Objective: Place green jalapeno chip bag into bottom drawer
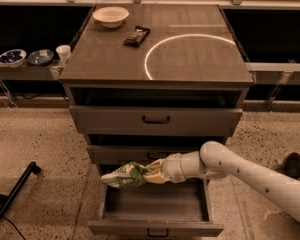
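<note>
Bag point(124, 174), bright green and crumpled, hangs above the open bottom drawer point(155, 228), over the left rear part of its cavity and clear of its floor. The gripper point(150, 173) holds the bag's right end, its fingers point(155, 169) closed on the foil. The bag juts leftward, roughly level, so a release here would probably drop it inside the drawer walls rather than on the front rim. The arm point(250, 174) reaches in from the right of the bottom drawer, just below the middle drawer point(135, 154); this low approach is probably chosen to clear that drawer's front. The bottom drawer stands pulled out to receive the bag, and its grey floor shows in front of the bag.

Hidden or unclear: the fingertips are buried in foil folds, so the depth of the grip cannot be judged. The bag and gripper cover the rear wall of the bottom drawer. The arm leaves the view to the right of the bottom drawer. A bowl point(110, 16) and a dark packet point(136, 35) lie on the counter point(200, 64), well above the bottom drawer, apart from the action.
</note>
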Tool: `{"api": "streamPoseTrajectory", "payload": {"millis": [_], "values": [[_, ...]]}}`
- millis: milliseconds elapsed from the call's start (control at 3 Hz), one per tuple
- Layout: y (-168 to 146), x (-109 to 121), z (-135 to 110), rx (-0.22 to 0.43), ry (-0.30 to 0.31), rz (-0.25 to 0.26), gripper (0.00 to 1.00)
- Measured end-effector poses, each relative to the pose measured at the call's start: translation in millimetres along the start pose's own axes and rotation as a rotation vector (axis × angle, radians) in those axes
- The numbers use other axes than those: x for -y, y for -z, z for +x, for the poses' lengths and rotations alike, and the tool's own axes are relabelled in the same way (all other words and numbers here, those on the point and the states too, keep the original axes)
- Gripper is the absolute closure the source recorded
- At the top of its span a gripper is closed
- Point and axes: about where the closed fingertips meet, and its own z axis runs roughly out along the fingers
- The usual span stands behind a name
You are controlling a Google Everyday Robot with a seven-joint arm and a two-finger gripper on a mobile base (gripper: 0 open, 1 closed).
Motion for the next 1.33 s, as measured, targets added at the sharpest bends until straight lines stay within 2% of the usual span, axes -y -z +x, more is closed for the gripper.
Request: {"api": "streamPoseTrajectory", "payload": {"millis": [333,667,1000,1333], "values": [[-14,0,24,0.017,-0.054,-0.007,1.0],[-14,32,69,0.007,-0.161,0.083,1.0],[-18,68,143,0.037,-0.245,0.202,1.0],[-56,79,229,-0.01,-0.303,0.228,0.97]]}}
